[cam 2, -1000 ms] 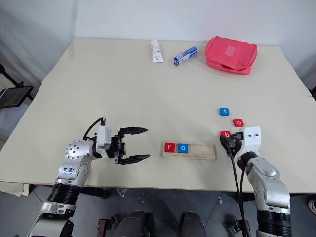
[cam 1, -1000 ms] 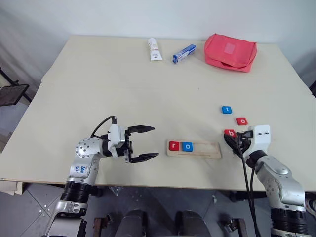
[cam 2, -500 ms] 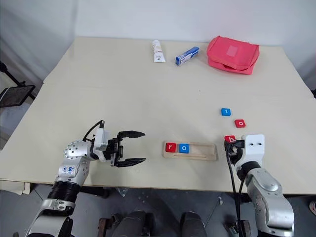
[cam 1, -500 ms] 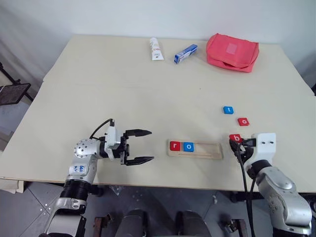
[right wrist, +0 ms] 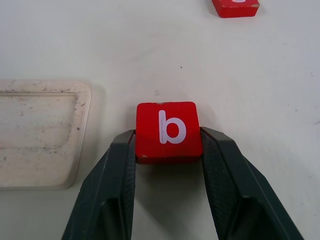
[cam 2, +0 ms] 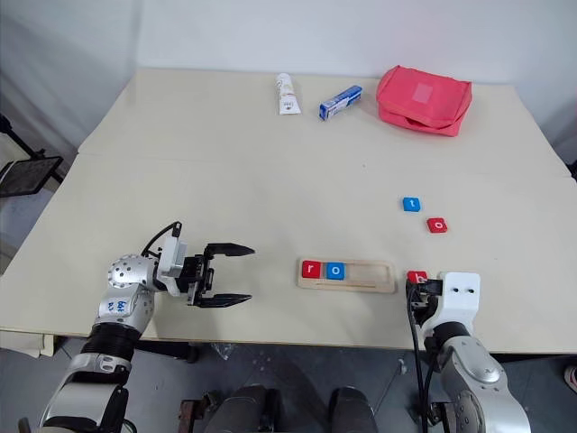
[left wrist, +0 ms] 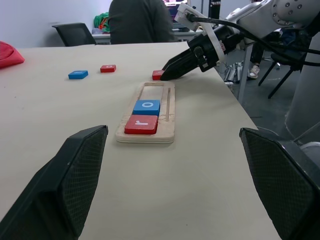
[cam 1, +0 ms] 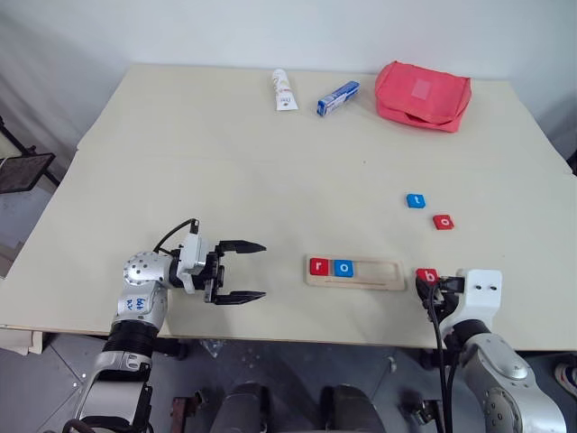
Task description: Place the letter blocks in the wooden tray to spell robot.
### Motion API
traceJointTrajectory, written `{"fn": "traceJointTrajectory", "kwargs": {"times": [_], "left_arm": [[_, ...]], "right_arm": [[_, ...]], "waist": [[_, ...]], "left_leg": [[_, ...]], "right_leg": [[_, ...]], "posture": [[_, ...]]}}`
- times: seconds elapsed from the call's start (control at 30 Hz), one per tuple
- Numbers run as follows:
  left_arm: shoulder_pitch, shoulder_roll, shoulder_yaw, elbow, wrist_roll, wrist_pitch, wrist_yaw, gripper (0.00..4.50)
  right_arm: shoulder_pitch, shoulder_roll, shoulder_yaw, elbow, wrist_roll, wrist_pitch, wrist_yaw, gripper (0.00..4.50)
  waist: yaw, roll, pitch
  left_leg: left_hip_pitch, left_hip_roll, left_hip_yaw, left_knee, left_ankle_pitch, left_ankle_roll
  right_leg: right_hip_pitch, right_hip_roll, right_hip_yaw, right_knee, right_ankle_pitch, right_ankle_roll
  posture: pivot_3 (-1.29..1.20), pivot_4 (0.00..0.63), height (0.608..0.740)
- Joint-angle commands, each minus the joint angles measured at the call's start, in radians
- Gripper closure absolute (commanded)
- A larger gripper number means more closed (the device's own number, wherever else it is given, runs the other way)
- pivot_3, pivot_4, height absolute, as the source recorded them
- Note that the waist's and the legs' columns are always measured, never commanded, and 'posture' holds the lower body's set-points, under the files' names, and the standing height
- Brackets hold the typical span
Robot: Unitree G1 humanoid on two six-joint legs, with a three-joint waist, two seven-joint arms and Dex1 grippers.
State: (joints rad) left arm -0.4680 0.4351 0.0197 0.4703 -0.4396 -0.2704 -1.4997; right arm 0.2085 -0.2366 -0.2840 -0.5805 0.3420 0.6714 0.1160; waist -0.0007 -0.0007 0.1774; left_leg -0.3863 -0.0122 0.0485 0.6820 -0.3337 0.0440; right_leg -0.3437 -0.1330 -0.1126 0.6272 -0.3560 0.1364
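Note:
The wooden tray (cam 1: 356, 272) lies near the table's front edge with a red "r" block (cam 1: 319, 266) and a blue "o" block (cam 1: 343, 267) at its left end. My right gripper (cam 1: 427, 282) is shut on the red "b" block (right wrist: 168, 131), just right of the tray's right end. A blue "t" block (cam 1: 415, 200) and a red "o" block (cam 1: 442, 221) lie further back on the right. My left gripper (cam 1: 254, 271) stands open and empty, left of the tray, pointing toward it.
At the table's far edge lie a white tube (cam 1: 282, 89), a blue-and-white box (cam 1: 336, 97) and a red pouch (cam 1: 421, 94). In the left wrist view a person (left wrist: 137, 21) sits beyond the table, beside a chair (left wrist: 74, 33).
My right gripper has drawn the red "b" block back toward the front edge, from beside the red "o" block to the tray's right end. My left gripper has shifted slightly left, still open.

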Motion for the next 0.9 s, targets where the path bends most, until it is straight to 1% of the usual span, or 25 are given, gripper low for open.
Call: {"fn": "traceJointTrajectory", "kwargs": {"times": [0.03,0.07,0.23,0.27,0.37,0.43,0.47,0.53,0.63,0.7,0.73,0.8,0.83,0.9], "left_arm": [[0.006,-0.002,0.009,-0.052,-0.026,0.004,-0.012,0.00],[0.009,-0.003,0.008,-0.057,-0.027,0.006,-0.010,0.00],[0.035,-0.012,0.005,-0.117,-0.036,0.031,0.010,0.00],[0.040,-0.012,0.006,-0.127,-0.037,0.036,0.010,0.00],[0.050,-0.012,0.007,-0.148,-0.039,0.046,0.014,0.00],[0.053,-0.011,0.006,-0.155,-0.039,0.049,0.016,0.00],[0.056,-0.011,0.006,-0.159,-0.040,0.050,0.017,0.00],[0.071,-0.019,0.004,-0.184,-0.040,0.053,0.040,0.00],[0.091,-0.033,-0.005,-0.204,-0.030,0.048,0.067,0.00],[0.107,-0.042,-0.014,-0.216,-0.025,0.042,0.075,0.00],[0.111,-0.048,-0.017,-0.222,-0.025,0.044,0.082,0.00],[0.118,-0.051,-0.021,-0.232,-0.027,0.047,0.091,0.00],[0.119,-0.051,-0.023,-0.232,-0.027,0.046,0.093,0.00],[0.121,-0.051,-0.025,-0.231,-0.027,0.043,0.097,0.00]], "right_arm": [[0.000,0.011,-0.011,0.001,-0.001,-0.044,0.001,2.29],[0.000,0.013,-0.012,0.005,0.000,-0.049,0.002,2.04],[0.016,-0.004,-0.015,-0.002,0.011,-0.087,0.045,0.31],[0.023,-0.014,-0.019,-0.011,0.018,-0.090,0.062,0.03],[0.040,-0.059,-0.037,-0.033,0.044,-0.089,0.123,0.03],[0.049,-0.105,-0.042,-0.038,0.055,-0.091,0.170,0.03],[0.055,-0.145,-0.048,-0.037,0.062,-0.090,0.209,0.03],[0.070,-0.308,-0.073,-0.014,0.063,-0.107,0.370,0.03],[0.055,-0.473,-0.096,0.054,0.069,-0.133,0.521,0.03],[0.038,-0.564,-0.096,0.117,0.063,-0.169,0.615,0.03],[0.017,-0.625,-0.081,0.172,0.043,-0.207,0.683,0.03],[-0.007,-0.695,-0.057,0.240,0.018,-0.262,0.764,0.03],[-0.040,-0.743,-0.025,0.304,-0.006,-0.312,0.825,0.03],[-0.101,-0.803,0.030,0.409,-0.038,-0.388,0.914,0.03]], "waist": [[0.000,0.000,0.000],[0.000,0.000,0.000],[0.000,0.000,0.000],[0.000,0.000,0.000],[0.000,0.000,0.000],[0.000,0.000,0.000],[0.000,0.000,0.000],[0.000,0.001,0.000],[0.002,0.001,0.000],[0.002,0.001,0.000],[0.003,0.001,0.000],[0.002,0.001,0.000],[0.003,0.001,0.000],[0.002,0.001,0.001]], "left_leg": [[0.000,0.000,0.000,0.000,0.000,0.000],[0.000,0.000,0.000,0.000,0.000,0.000],[0.000,0.000,0.000,0.000,0.000,0.000],[0.000,0.000,0.000,0.000,0.000,0.000],[0.000,0.000,0.000,0.000,0.000,0.000],[0.000,0.000,0.000,0.000,0.000,0.000],[0.000,0.000,0.000,0.000,0.000,0.000],[0.000,0.000,0.000,0.000,0.000,0.000],[0.000,-0.001,0.000,0.000,0.000,0.002],[0.001,-0.001,0.000,0.000,0.000,0.002],[0.001,0.000,0.000,0.000,0.000,0.002],[0.001,0.000,0.000,0.000,0.000,0.002],[0.000,-0.001,0.001,0.000,0.000,0.002],[0.000,-0.001,0.000,0.000,0.000,0.002]], "right_leg": [[0.000,0.000,0.000,0.000,0.000,0.000],[0.000,0.000,0.000,0.000,0.000,0.000],[0.000,0.000,0.001,0.000,0.000,0.000],[0.000,0.000,0.001,0.000,0.000,0.000],[0.000,0.000,0.003,0.000,0.000,0.000],[0.000,0.000,0.003,0.000,0.000,0.000],[0.000,0.000,0.003,0.000,0.000,0.000],[0.000,0.000,0.003,0.000,0.000,0.000],[0.002,0.000,0.003,-0.002,0.000,0.000],[0.003,0.000,0.003,-0.003,0.000,0.000],[0.003,0.000,0.003,-0.003,0.000,0.000],[0.003,0.000,0.003,-0.004,0.000,0.000],[0.003,-0.001,0.003,-0.005,0.000,0.000],[0.004,-0.001,0.002,-0.005,0.000,0.000]], "posture": [[0.00,0.150,0.740],[0.00,0.150,0.740],[0.00,0.150,0.740],[0.00,0.150,0.740],[0.00,0.150,0.740],[0.00,0.150,0.740],[0.00,0.150,0.740],[0.00,0.150,0.740],[0.00,0.150,0.740],[0.00,0.150,0.740],[0.00,0.150,0.740],[0.00,0.150,0.740],[0.00,0.150,0.740],[0.00,0.150,0.740]]}}
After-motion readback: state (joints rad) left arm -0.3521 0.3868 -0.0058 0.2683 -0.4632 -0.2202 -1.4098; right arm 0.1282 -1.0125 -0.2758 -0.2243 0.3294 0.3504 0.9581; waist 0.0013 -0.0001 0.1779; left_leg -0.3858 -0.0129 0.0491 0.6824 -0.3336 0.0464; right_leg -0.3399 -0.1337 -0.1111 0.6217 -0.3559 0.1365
